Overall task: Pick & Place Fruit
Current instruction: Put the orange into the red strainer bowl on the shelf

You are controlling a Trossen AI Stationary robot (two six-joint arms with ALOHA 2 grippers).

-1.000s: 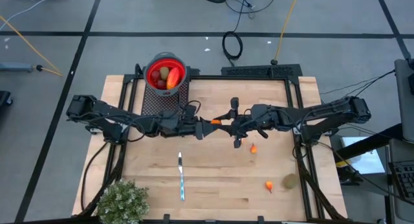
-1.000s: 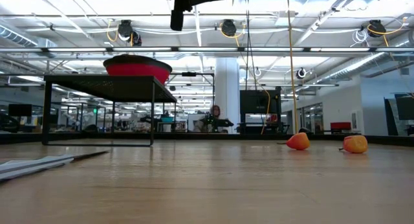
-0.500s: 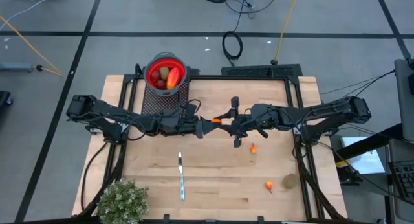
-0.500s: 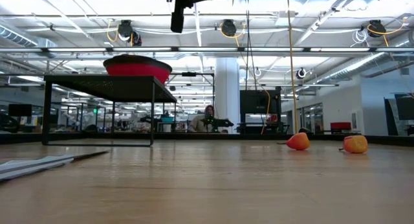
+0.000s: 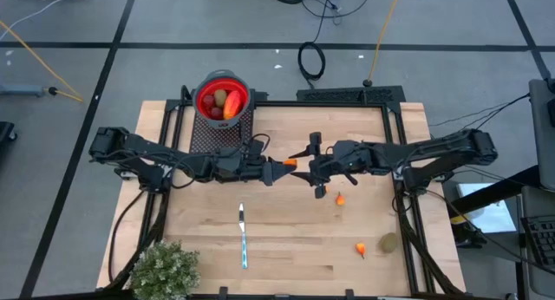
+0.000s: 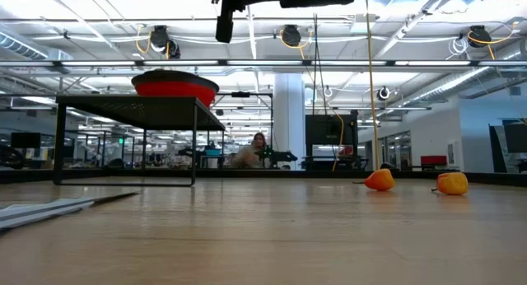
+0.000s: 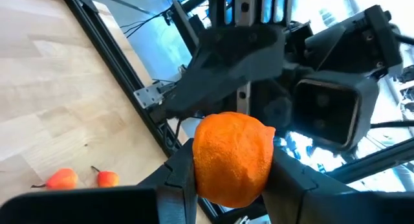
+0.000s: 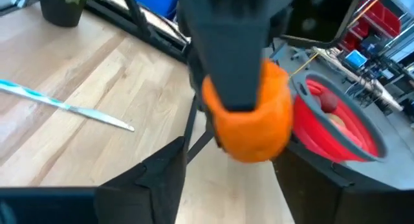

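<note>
- Handover is judged to be the step in hand: an orange fruit (image 7: 233, 158) is held above the middle of the counter (image 5: 286, 239), between the two claws, which meet tip to tip.
- The left claw (image 7: 226, 175) is clamped on the orange fruit, one finger pressed to each side of it in the left wrist view.
- The right claw (image 5: 314, 167) is seen just beyond the fruit with its jaws spread apart; in the right wrist view the fruit sits between its fingers but does not look pinched by them.
- The fruit is thus judged to be carried by the left arm alone.
- The relation that matters next: the red bowl (image 5: 222, 98) stands on a raised black stand at the far left part of the counter, on the left arm's side and nearer to it than to the right arm. Several fruits are already lying in it.
- No long axis can be made out on the held fruit, which looks roundish.
- Two small orange pieces (image 5: 339, 198) and a kiwi-like oval (image 5: 389, 243) are left on the right part of the counter, nearer the right arm.
</note>
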